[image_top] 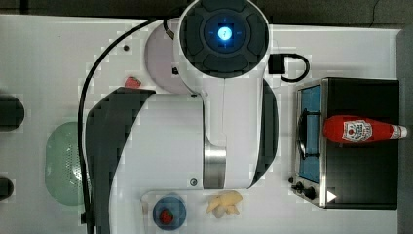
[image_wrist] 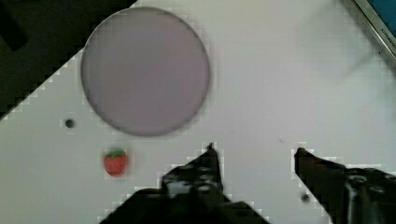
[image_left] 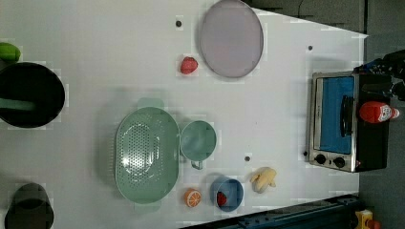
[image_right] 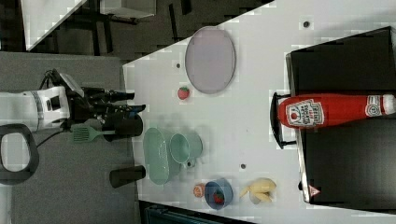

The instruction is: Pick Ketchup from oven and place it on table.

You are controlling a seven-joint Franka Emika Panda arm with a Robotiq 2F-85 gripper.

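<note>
The red plastic Ketchup bottle with its white cap (image_top: pixel 363 130) lay on its side on the black top of the steel-fronted toaster oven (image_top: pixel 360 183), at three o'clock in the top view, cap outward. The gripper (image_wrist: pixel 254 151) hung open and empty over the white surface (image_wrist: pixel 289 70) (near a mauve round plate (image_wrist: pixel 144 70)), well apart from the bottle, probably poised before reaching

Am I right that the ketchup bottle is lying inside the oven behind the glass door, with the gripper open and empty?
Not quite. The ketchup bottle lies on top of the oven, on its black roof, as the top view shows. The rest holds: the gripper is open and empty.
</note>
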